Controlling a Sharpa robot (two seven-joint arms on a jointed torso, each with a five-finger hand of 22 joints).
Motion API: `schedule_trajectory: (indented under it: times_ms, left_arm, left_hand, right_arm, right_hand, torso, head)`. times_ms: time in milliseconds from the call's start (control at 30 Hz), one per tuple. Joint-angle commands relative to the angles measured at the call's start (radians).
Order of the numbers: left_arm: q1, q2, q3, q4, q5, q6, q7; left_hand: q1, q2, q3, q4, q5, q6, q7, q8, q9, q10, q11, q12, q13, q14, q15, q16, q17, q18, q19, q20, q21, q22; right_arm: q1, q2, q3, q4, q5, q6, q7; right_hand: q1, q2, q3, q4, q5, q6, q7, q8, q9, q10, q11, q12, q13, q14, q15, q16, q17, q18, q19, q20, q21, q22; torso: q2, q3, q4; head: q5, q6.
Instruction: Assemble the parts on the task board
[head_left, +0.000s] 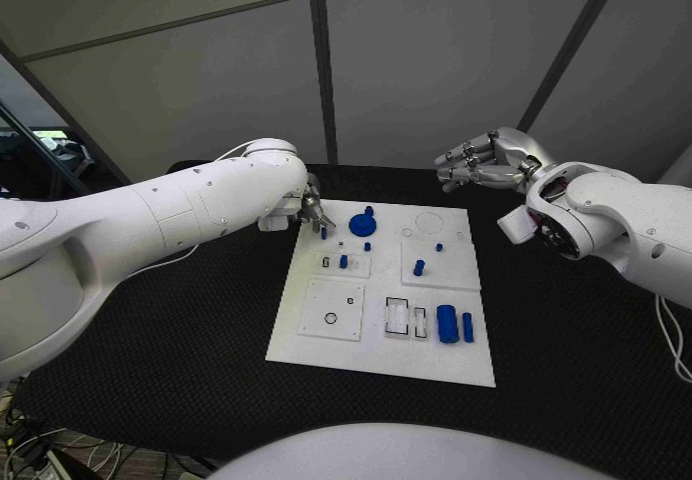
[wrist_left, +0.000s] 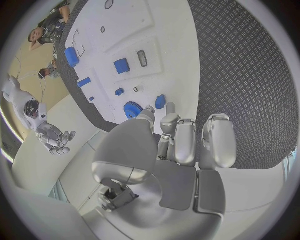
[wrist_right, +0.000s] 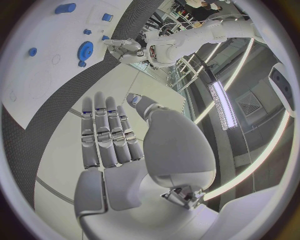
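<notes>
The left hand's fingers (wrist_left: 186, 140) curl downward over the far left corner of the task board (head_left: 378, 355), their tips just beside a small blue peg (wrist_left: 160, 101) and a blue gear (wrist_left: 132, 109). From the left wrist view, the small blue peg sits between the thumb tip and the fingertips; whether a fingertip touches the peg or the gear cannot be told. In the head view the left hand (head_left: 307, 212) sits at the board's far left edge, with the gear (head_left: 362, 223) just to its right.

The right hand's fingers (wrist_right: 106, 132) lie straight and side by side, the thumb apart from them, holding nothing. The right hand (head_left: 483, 160) hangs in the air beyond the far right corner of the board, well apart from every part.

The white task board lies in the middle of the black surface (head_left: 577, 340). Near its far edge, beside the gear, stand several small blue pegs, 2 of them (head_left: 418, 267) on a raised white square toward the right side. Close to the near right corner lie 2 blue cylinders side by side, a thick one (head_left: 447, 324) and a thin one (head_left: 467, 327), just right of 2 rectangular slots (head_left: 397, 315). A white square plate with a small round hole (head_left: 332, 318) occupies the near left part of the board.
</notes>
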Motion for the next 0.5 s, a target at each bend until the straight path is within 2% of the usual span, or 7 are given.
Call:
schedule_trajectory:
  times_ms: [33, 500]
  left_arm:
    - [0.001, -0.001, 0.000, 0.003, -0.002, 0.018, 0.017]
    - [0.001, -0.004, 0.000, 0.003, 0.010, 0.015, 0.018]
  left_hand:
    - [0.012, 0.002, 0.000, -0.008, 0.006, 0.009, 0.000, 0.007, -0.001, 0.005, -0.002, 0.004, 0.002, 0.032, -0.004, 0.005, 0.049, 0.008, 0.009, 0.001, 0.007, 0.028]
    - [0.013, 0.003, 0.000, -0.008, 0.006, 0.011, 0.000, 0.009, -0.001, 0.007, -0.003, 0.005, 0.004, 0.033, -0.004, 0.007, 0.050, 0.008, 0.011, 0.001, 0.009, 0.030]
  right_arm:
    - [0.002, 0.001, 0.001, 0.000, 0.000, 0.007, 0.005]
    - [0.002, 0.002, 0.001, -0.001, 0.000, 0.008, 0.005]
  right_hand:
    - [0.002, 0.006, 0.005, -0.002, 0.005, 0.003, -0.001, 0.005, 0.001, -0.002, -0.005, 0.007, -0.001, 0.001, -0.005, 0.001, -0.001, 0.004, 0.005, -0.001, -0.005, -0.001]
    - [0.002, 0.006, 0.004, -0.002, 0.005, 0.003, -0.001, 0.005, 0.001, -0.002, -0.005, 0.007, -0.001, 0.001, -0.005, 0.001, -0.002, 0.004, 0.005, -0.001, -0.005, -0.001]
  torso:
    - [0.000, 0.0000, 0.0005]
    - [0.000, -0.0002, 0.0002]
  head:
    - [0.000, -0.002]
    - [0.001, -0.005]
